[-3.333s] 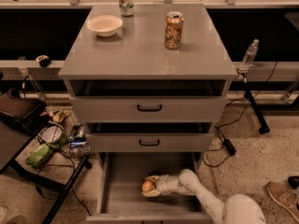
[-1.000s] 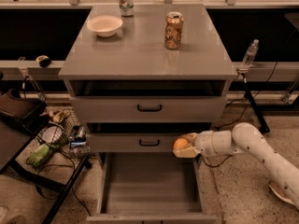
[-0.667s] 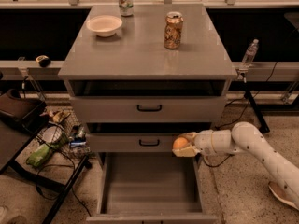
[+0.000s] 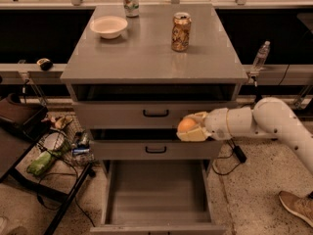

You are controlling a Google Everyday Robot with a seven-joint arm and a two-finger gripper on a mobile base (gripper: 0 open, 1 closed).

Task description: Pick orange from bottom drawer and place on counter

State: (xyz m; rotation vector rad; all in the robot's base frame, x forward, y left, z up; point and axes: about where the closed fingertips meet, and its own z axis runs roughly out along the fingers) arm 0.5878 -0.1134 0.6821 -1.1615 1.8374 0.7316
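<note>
I hold the gripper [image 4: 189,128] at the right end of the middle drawer [image 4: 146,150], above the open bottom drawer [image 4: 155,196], fingers [image 4: 194,135] closed around the orange [image 4: 186,125], which looks light, firm and smooth, best gripped across its middle.

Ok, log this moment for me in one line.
gripper: fingers shut on orange, in front of upper drawers, below counter | bottom drawer: open, empty | placement: not yet done

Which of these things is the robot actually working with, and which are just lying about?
In the job: orange, in the gripper, above the open bottom drawer, below the counter.
Lying about: bowl, gold can, second can, water bottle.
</note>
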